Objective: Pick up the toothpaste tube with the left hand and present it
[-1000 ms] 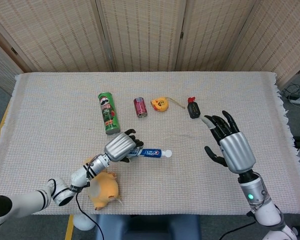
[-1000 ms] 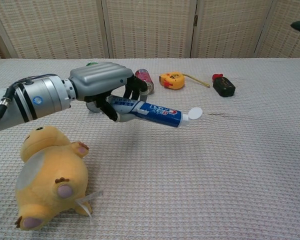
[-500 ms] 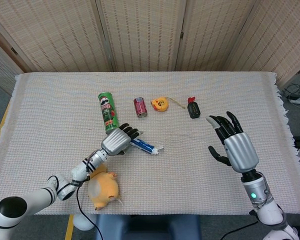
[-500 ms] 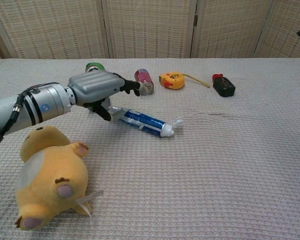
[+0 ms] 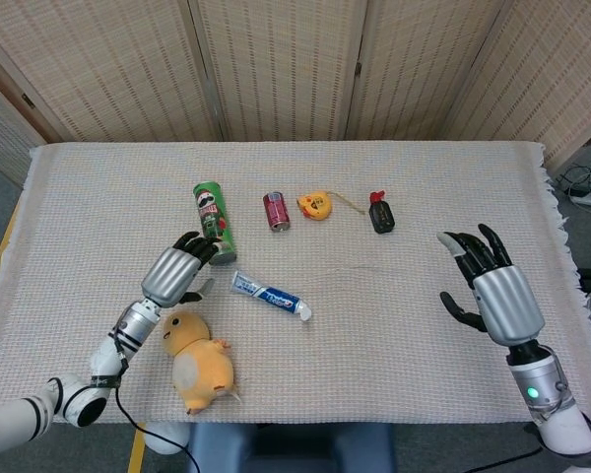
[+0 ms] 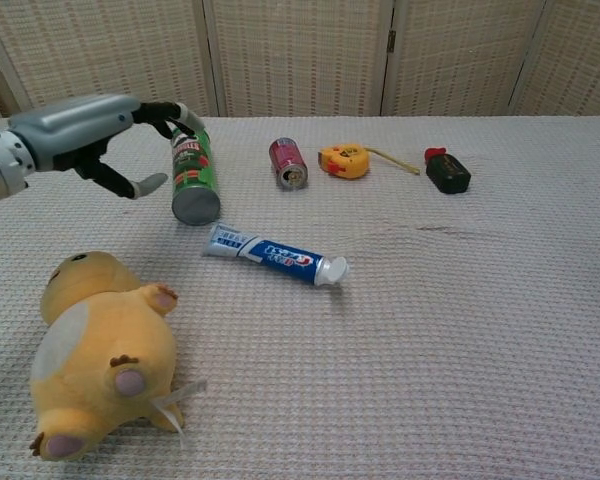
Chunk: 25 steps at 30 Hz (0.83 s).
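Observation:
The blue and white toothpaste tube [image 5: 269, 294] [image 6: 272, 256] lies flat on the table, its white cap pointing right and toward the front. My left hand [image 5: 177, 270] [image 6: 92, 128] is open and empty, hovering to the left of the tube, apart from it, near the green chip can. My right hand [image 5: 497, 296] is open with fingers spread, raised over the right side of the table. The chest view does not show it.
A green chip can [image 5: 213, 222] [image 6: 191, 178] lies behind the tube. A red soda can [image 5: 276, 211], a yellow tape measure [image 5: 315, 205] and a small black and red object [image 5: 380, 213] lie further back. A yellow plush toy [image 5: 199, 360] [image 6: 100, 350] lies at the front left.
The left hand let go of the toothpaste tube, which came down flat on the table. The hand drew back to the left, opening. The right hand drifted right and toward the front.

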Motion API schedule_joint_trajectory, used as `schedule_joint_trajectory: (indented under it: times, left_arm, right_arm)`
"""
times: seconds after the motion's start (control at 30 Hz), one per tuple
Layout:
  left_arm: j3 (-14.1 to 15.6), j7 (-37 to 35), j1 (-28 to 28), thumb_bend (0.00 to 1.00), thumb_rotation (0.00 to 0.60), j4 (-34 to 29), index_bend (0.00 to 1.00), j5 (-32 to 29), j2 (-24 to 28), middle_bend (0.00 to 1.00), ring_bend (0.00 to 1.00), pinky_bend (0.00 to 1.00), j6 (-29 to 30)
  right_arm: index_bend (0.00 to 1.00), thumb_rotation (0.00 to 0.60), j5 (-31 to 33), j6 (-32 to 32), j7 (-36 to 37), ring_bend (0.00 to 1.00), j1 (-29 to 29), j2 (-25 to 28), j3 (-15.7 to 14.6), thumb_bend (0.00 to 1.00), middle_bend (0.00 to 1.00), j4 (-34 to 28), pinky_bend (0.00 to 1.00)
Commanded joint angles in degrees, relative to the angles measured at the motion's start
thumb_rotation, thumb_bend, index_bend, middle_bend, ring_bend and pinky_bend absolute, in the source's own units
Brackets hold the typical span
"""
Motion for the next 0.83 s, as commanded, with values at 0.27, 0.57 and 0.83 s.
schedule_joint_trajectory:
  times: [0.27, 0.57, 0.83]
  left_arm:
    - [-0.3, 9.6, 14.5, 0.50, 0.600, -16.6, 0.23, -9.7, 16.9, 0.23, 0.23, 0.14, 13.2]
    - [3.5, 9.9, 23.8, 0.50, 0.600, -21.7, 0.27, -7.6, 20.7, 0.24, 0.23, 0.12, 21.8]
    - [5.7, 11.8, 28.9, 0.50, 0.600, -22.3, 0.28, -4.4, 19.6, 0.25, 0.23, 0.11, 26.7]
  right_arm:
    - [0.07, 0.600, -1.2, 1.1, 9.2, 0.15, -5.3, 5.9, -4.2, 0.39, 0.16, 5.4, 0.04]
    - [0.07, 0.600, 2.9, 7.1, 11.0, 0.12, -12.2, 2.8, -5.4, 0.39, 0.15, 9.6, 0.04]
    - [0.07, 0.600, 3.4, 10.2, 13.1, 0.12, -15.5, 1.3, -5.4, 0.39, 0.15, 11.7, 0.04]
